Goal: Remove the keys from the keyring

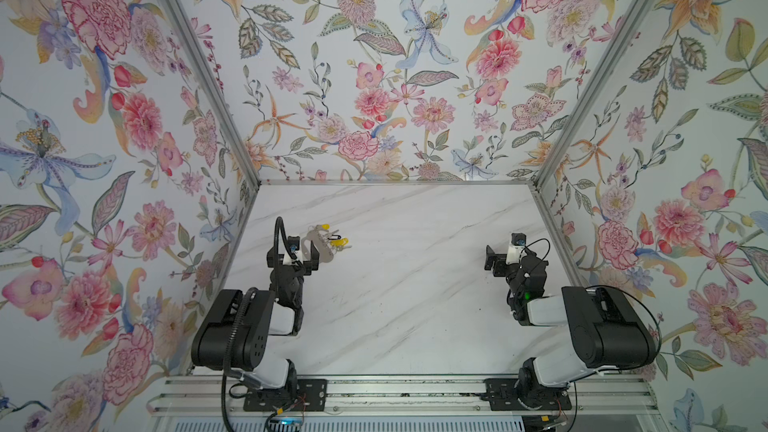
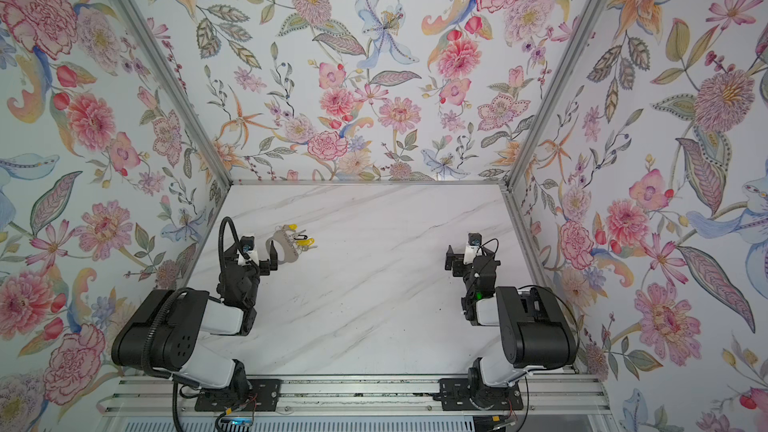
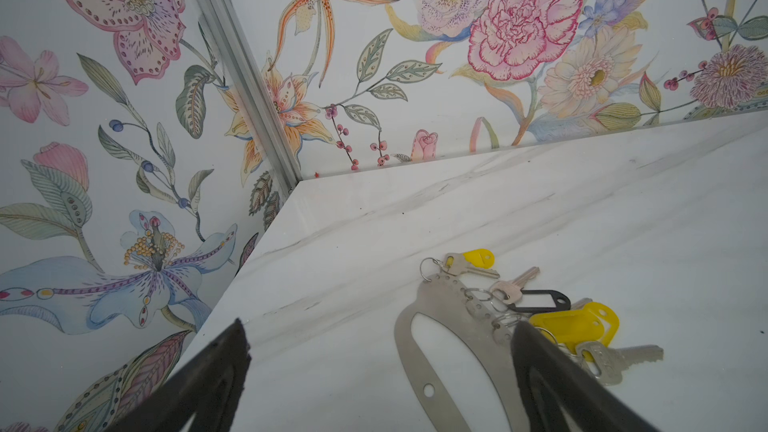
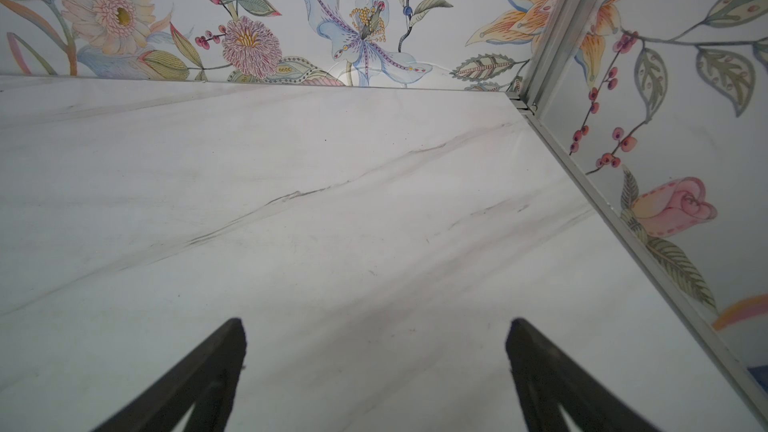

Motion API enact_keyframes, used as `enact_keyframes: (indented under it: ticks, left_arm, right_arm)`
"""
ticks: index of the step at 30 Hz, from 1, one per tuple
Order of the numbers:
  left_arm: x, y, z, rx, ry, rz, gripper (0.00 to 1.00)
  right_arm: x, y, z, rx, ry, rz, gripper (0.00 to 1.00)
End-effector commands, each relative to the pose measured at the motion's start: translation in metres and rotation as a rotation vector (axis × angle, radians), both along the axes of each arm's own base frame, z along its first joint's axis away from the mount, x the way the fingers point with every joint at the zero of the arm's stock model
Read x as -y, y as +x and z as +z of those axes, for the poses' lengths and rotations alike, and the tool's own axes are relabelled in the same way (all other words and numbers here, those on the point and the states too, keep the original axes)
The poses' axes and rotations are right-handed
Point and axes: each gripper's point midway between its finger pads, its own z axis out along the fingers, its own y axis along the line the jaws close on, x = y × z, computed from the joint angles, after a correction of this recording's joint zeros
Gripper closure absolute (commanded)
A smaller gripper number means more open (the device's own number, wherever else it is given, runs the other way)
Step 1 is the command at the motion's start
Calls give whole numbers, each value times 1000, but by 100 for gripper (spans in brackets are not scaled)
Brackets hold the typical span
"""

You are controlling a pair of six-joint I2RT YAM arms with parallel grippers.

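Grey keyring (image 3: 446, 299) x1 | keys (image 3: 623, 357) 3+ | ylw tags (image 3: 567, 324) x3

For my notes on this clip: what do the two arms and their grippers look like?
The left arm and right arm have bulky black joint housings and white links. A ribbed black hose runs along the left; thin black wires and a green light show on the right. The left gripper and right gripper have black fingers tapering to points.
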Motion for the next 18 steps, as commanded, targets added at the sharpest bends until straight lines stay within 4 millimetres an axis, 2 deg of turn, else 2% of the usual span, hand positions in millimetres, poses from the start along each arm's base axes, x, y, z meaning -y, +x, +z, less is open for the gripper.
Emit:
enact_keyframes:
  ticks: [1, 12, 15, 18]
  left_arm:
    - [-1, 0, 7, 30, -15, 4, 1]
    - [0, -1, 7, 34, -13, -3, 1]
    - [3, -6, 17, 58, -7, -21, 1]
    - [-3, -9, 29, 48, -14, 25, 1]
  right_arm:
    - [2, 2, 8, 31, 11, -14, 1]
    - [2, 1, 9, 35, 11, -13, 1]
    - [0, 1, 12, 38, 13, -4, 1]
    - [-4, -1, 24, 43, 8, 18, 1]
